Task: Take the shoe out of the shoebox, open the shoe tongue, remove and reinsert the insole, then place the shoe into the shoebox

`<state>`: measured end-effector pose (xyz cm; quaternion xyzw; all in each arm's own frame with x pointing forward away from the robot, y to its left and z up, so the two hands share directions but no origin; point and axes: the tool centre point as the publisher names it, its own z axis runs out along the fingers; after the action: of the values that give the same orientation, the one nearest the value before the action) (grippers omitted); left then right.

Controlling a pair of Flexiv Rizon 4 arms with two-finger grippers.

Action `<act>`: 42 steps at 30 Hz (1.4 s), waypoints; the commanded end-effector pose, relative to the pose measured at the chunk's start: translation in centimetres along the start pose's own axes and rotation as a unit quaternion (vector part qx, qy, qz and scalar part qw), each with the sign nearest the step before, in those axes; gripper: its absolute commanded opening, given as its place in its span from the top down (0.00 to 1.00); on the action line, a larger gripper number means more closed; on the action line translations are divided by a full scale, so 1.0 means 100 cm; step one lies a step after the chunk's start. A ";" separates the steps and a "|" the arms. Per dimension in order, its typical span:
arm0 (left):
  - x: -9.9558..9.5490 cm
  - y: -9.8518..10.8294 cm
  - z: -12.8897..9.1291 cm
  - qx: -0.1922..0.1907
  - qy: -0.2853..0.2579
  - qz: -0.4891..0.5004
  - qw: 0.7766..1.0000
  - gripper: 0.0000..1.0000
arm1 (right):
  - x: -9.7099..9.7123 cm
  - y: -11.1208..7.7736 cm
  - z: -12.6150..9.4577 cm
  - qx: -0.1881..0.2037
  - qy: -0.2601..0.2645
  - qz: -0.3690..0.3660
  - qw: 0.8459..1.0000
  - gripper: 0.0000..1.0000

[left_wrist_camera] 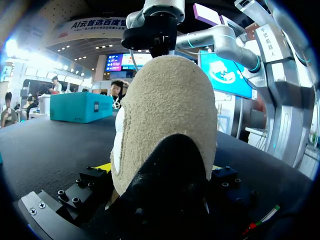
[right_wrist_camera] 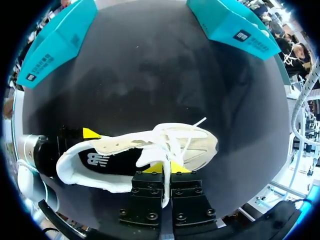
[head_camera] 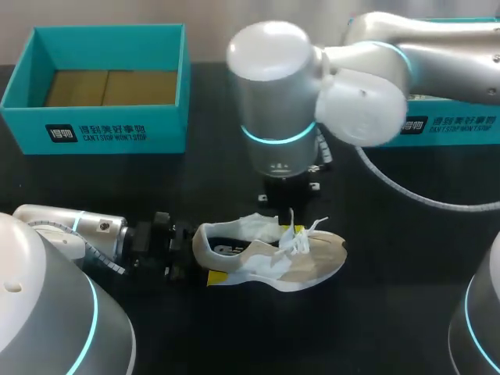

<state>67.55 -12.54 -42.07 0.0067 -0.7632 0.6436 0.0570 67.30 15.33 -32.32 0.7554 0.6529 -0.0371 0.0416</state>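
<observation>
Black tabletop (head_camera: 391, 312) carries everything. Nearest, the left gripper (head_camera: 201, 258) is clamped on the heel of the shoe (head_camera: 266, 258), which sits on the table out of its box, toe to the right. Over its middle the right gripper (right_wrist_camera: 164, 169) hangs down, tips pinched on the white tongue (right_wrist_camera: 149, 155). It looks light and soft-uppered, firm only at heel and sole, so the heel seems the safe hold. Farthest back, the teal shoebox (head_camera: 109, 133) stands open

Left claw (left_wrist_camera: 159, 170) around shoe (left_wrist_camera: 165, 100) heel, seemingly
</observation>
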 end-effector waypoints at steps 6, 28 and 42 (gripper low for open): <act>-0.001 0.004 0.003 0.000 -0.001 0.000 1.000 1.00 | -0.022 -0.004 0.004 -0.001 0.086 0.041 0.995 1.00; -0.001 0.004 0.003 0.000 -0.001 0.000 1.000 1.00 | -0.049 0.001 0.025 0.020 0.145 0.014 0.989 1.00; -0.001 0.004 0.003 0.000 -0.001 0.000 1.000 1.00 | -0.060 0.000 0.048 0.020 0.265 -0.032 0.963 1.00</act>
<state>67.56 -12.56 -42.06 0.0066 -0.7632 0.6436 0.0569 66.81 9.74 -35.49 0.7307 0.6766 0.0602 -0.0687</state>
